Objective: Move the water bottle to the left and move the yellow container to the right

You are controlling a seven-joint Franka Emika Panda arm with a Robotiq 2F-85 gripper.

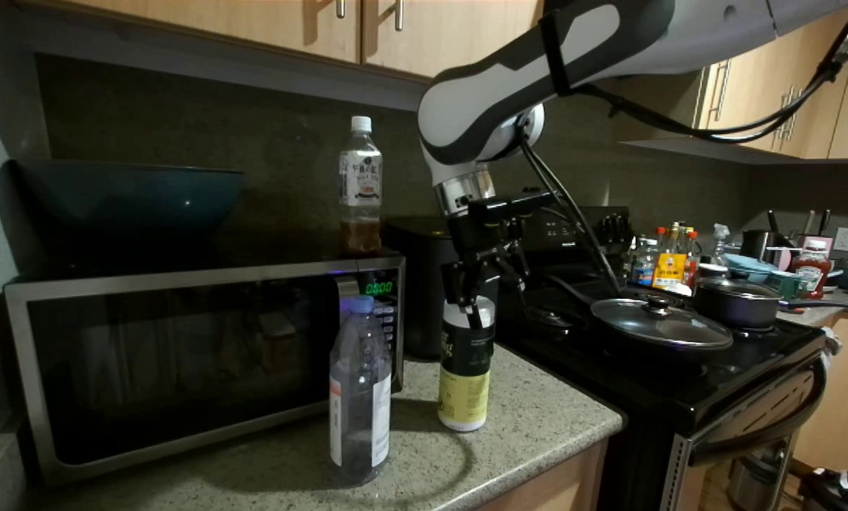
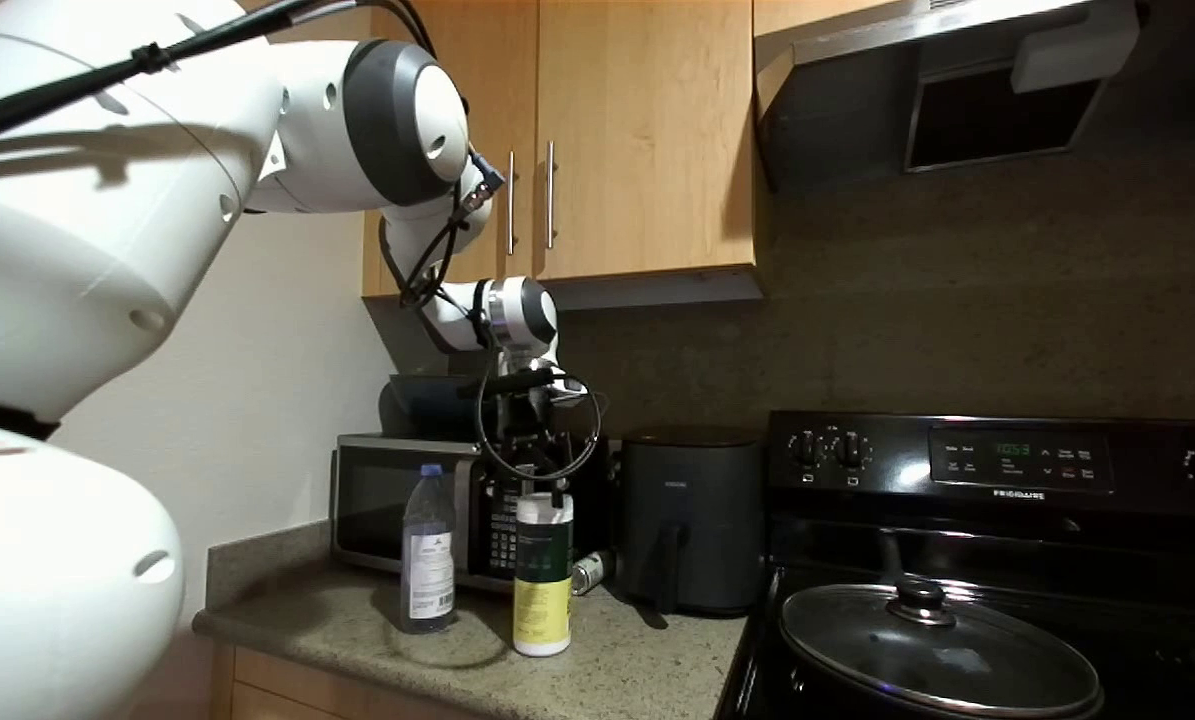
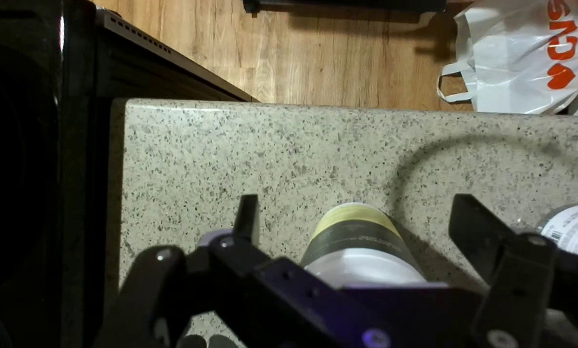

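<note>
The yellow container (image 1: 465,397) stands upright on the counter, with a white top and a dark and yellow label; it also shows in an exterior view (image 2: 543,606) and the wrist view (image 3: 357,237). The water bottle (image 1: 360,411), clear with a blue cap and white label, stands upright beside it, nearer the microwave's front; it also shows in an exterior view (image 2: 428,560) and at the wrist view's right edge (image 3: 575,226). My gripper (image 3: 356,199) points down over the yellow container's top. Its fingers are spread on either side of the container, with gaps visible. The gripper's palm hides part of the lid.
A microwave (image 1: 196,362) stands behind the bottle, with a dark-liquid bottle (image 1: 361,184) and a blue bowl (image 1: 125,195) on top. An air fryer (image 2: 692,520) and a lying can (image 2: 589,572) are behind the container. The stove with a lidded pan (image 1: 661,323) adjoins the counter (image 3: 211,159).
</note>
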